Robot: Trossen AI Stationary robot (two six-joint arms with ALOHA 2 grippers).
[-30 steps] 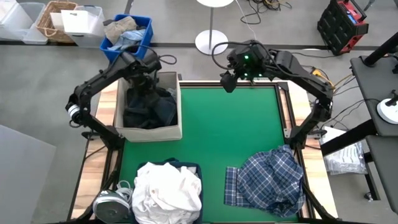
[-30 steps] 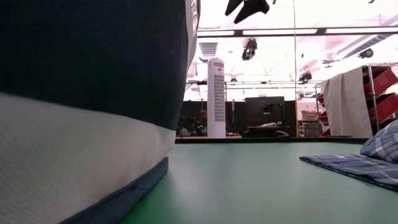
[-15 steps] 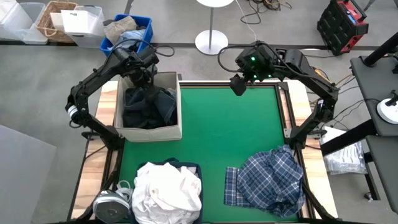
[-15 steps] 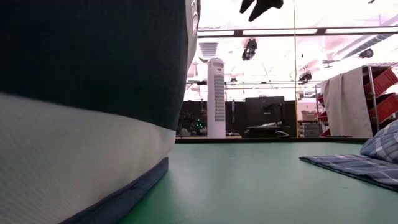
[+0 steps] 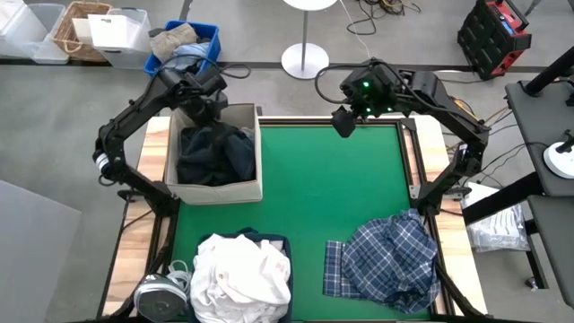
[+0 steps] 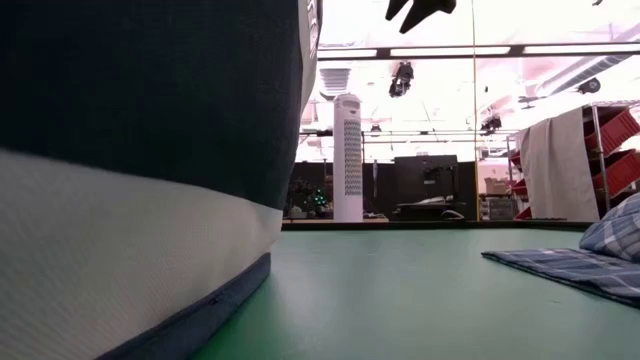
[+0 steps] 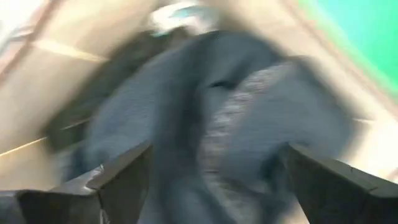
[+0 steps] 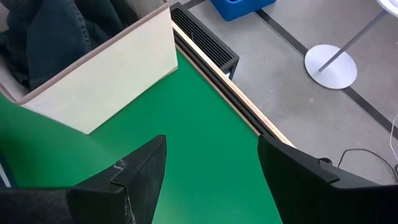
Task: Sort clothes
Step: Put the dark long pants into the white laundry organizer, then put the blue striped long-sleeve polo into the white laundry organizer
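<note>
Dark navy clothes [image 5: 215, 154] lie heaped in a beige box [image 5: 256, 184] at the table's far left. My left gripper [image 5: 204, 103] hangs open above the box's far edge; in its wrist view the dark clothes [image 7: 211, 106] lie below the open fingers [image 7: 217, 149], apart from them. White clothes [image 5: 242, 274] are piled in a dark bin at the near left. A blue-and-white plaid shirt [image 5: 386, 260] lies spread on the green mat at the near right. My right gripper [image 5: 345, 118] hovers open over the mat's far edge [image 8: 211, 142], holding nothing.
Off the table at the far left, a blue bin [image 5: 184, 49] holds a tan and pale-blue bundle. A white round stand base [image 5: 305, 61] sits on the floor beyond the far edge. The middle of the green mat [image 5: 332, 188] is bare. The near bin's wall [image 6: 140, 200] fills the low view's left.
My left gripper has stayed in about the same place above the beige box's far edge, with the dark clothes lying in the box. My right gripper has shifted a little toward the table's right edge and upward, then kept still.
</note>
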